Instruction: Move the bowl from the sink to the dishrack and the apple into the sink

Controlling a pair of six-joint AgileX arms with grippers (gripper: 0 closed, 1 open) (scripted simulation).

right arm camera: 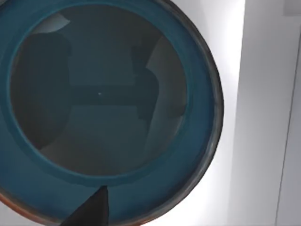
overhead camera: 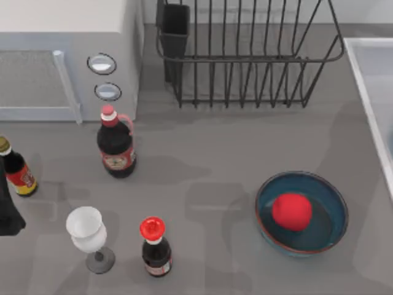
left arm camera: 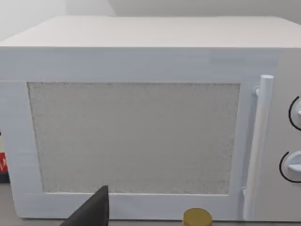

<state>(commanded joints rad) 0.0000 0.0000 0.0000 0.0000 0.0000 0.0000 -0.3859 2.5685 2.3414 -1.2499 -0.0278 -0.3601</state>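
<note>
A teal-blue bowl (right arm camera: 108, 103) with a reddish-brown rim lies empty on the white floor of the sink (right arm camera: 230, 52), seen from straight above in the right wrist view. A dark part of my right gripper (right arm camera: 91, 209) hangs over its near rim. In the top view, the sink's pale rim (overhead camera: 367, 101) runs along the table's right edge. The red apple (overhead camera: 291, 211) rests inside a second, look-alike bowl (overhead camera: 328, 236) on the table at the front right. The black wire dishrack (overhead camera: 245, 61) stands at the back, its cutlery cup (overhead camera: 174, 27) at its left corner. My left arm (overhead camera: 7, 209) is parked at the far left.
A white microwave (overhead camera: 67, 55) fills the back left. In front of it stand a dark bottle with a red cap (overhead camera: 115, 144), a yellow-capped bottle (overhead camera: 17, 169), a small red-capped bottle (overhead camera: 155, 246) and a white wine glass (overhead camera: 86, 230).
</note>
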